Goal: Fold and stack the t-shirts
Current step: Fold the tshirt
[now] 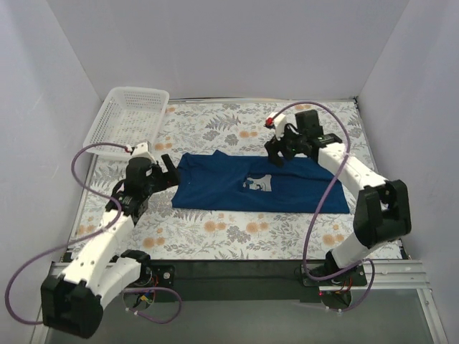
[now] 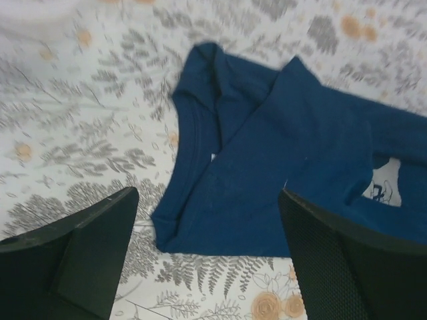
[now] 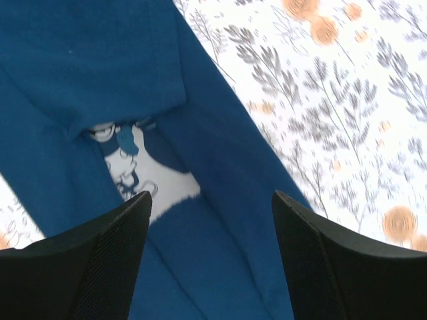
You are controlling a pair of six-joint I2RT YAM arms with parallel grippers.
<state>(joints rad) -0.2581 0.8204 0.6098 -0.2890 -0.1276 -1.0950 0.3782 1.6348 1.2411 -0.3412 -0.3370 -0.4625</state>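
— Dark navy-blue short-sleeved cotton t-shirt (image 1: 215,185): flat on the middle of the counter, folded in to a long band, collar end left, hem end right. Surroundings?
— White plastic mesh basket (image 1: 107,132), tilted, far left corner, apart from the shirt. Purple cable loops (image 1: 77,161) hang off both arms.
— Surface?
— Floral-print counter (image 1: 215,233): grey ferns, orange blooms. Shirt cloth is matte and soft, creased along its folds.
— End effectors?
— Left end effector (image 1: 169,170) is spread wide at the collar end, with nothing between its black fingers. Right end effector (image 1: 277,153) is also spread, at the shirt's far edge near the light grey square cartoon print (image 1: 259,185), gripping nothing. Contact with the cloth: cannot tell.
— Wrist views add?
— Left wrist shows the ribbed collar (image 2: 190,133) with a flap folded beside it. Right wrist shows a fold of cloth covering the print's upper part; from the top view the print is only a small patch.
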